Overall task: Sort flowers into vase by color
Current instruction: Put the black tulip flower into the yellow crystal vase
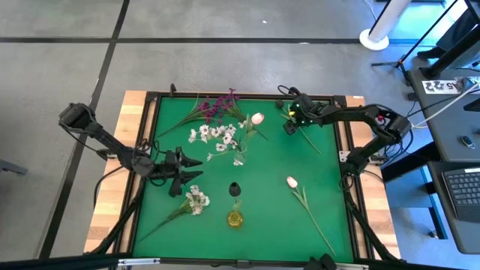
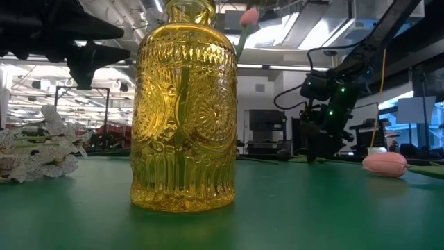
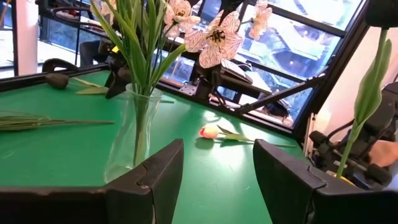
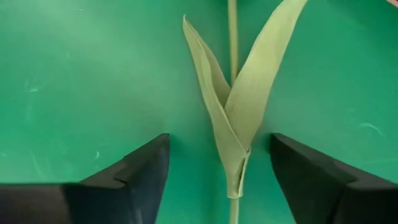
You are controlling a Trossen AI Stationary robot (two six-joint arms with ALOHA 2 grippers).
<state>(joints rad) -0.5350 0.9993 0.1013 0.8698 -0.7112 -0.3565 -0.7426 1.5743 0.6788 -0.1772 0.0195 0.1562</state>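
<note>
Right gripper point(image 4: 219, 177) hovers low over a tulip stem point(image 4: 233, 37) lying on the green mat near the far right corner, fingers apart either side. Grasping is in hand; next, close squarely on the stem.

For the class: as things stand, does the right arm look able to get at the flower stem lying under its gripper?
Probably yes. The right gripper hangs open just above the mat, one finger on each side of the stem and its pale leaves, and nothing else lies between them.
</note>
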